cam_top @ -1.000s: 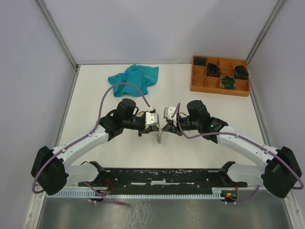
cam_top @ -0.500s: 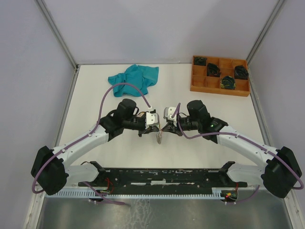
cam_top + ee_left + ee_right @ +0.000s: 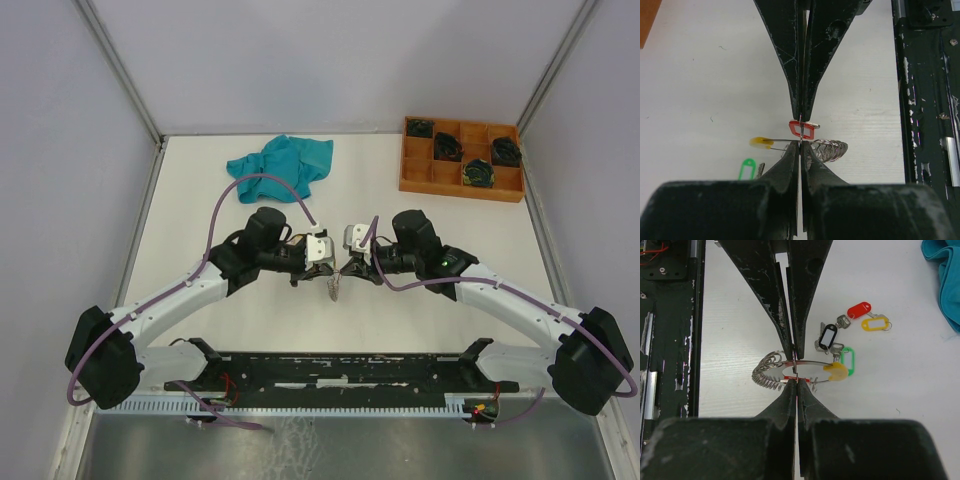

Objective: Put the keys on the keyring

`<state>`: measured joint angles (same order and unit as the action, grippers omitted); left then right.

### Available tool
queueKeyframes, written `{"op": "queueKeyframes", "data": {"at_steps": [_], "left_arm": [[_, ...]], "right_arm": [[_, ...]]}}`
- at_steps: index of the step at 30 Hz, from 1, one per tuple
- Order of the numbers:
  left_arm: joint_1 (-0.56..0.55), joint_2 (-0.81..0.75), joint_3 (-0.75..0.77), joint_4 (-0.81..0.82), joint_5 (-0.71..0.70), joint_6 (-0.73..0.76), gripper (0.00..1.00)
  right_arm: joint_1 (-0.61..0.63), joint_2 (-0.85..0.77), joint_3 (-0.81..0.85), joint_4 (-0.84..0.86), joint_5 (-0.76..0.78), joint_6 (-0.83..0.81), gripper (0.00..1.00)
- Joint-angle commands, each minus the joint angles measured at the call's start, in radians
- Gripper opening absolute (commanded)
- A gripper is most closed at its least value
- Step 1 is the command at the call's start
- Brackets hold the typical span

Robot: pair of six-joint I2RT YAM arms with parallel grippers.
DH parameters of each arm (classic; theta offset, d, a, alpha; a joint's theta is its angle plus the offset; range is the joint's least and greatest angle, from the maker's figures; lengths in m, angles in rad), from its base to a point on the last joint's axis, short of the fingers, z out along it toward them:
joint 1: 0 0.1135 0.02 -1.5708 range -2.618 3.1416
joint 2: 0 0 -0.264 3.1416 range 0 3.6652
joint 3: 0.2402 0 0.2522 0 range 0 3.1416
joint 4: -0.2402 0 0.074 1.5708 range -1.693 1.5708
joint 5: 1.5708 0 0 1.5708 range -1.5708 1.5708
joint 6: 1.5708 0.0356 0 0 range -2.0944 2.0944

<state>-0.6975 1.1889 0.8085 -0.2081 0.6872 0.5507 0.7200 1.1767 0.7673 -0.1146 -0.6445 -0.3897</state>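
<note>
My two grippers meet tip to tip above the middle of the table. The left gripper (image 3: 325,266) (image 3: 800,144) is shut on the wire of the keyring (image 3: 812,362), whose yellow sleeve (image 3: 836,373) (image 3: 761,142) points sideways. A bunch of small coiled rings (image 3: 765,376) (image 3: 831,149) hangs on the keyring. The right gripper (image 3: 344,268) (image 3: 796,381) is shut on the keyring's wire too. On the table lie keys with black (image 3: 828,335), red (image 3: 859,309), yellow (image 3: 875,323) and green (image 3: 849,360) (image 3: 746,169) tags.
A teal cloth (image 3: 283,163) lies at the back left. A wooden compartment tray (image 3: 432,173) with dark coiled bundles stands at the back right. A black rail (image 3: 340,368) runs along the near edge between the arm bases.
Hardly anything: the piece hanging between the two grippers has shifted very slightly. Both grippers stay shut in place.
</note>
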Motion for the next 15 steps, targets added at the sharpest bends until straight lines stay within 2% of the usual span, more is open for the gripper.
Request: {"op": "queueKeyframes", "data": {"at_steps": [1, 15], "left_arm": [[-0.002, -0.025, 0.034, 0.038, -0.003, -0.023, 0.03], [-0.002, -0.015, 0.035, 0.037, 0.022, -0.023, 0.03]], "right_arm": [[0.005, -0.024, 0.03, 0.009, 0.004, -0.003, 0.01], [0.004, -0.025, 0.032, 0.025, -0.008, 0.002, 0.01]]}}
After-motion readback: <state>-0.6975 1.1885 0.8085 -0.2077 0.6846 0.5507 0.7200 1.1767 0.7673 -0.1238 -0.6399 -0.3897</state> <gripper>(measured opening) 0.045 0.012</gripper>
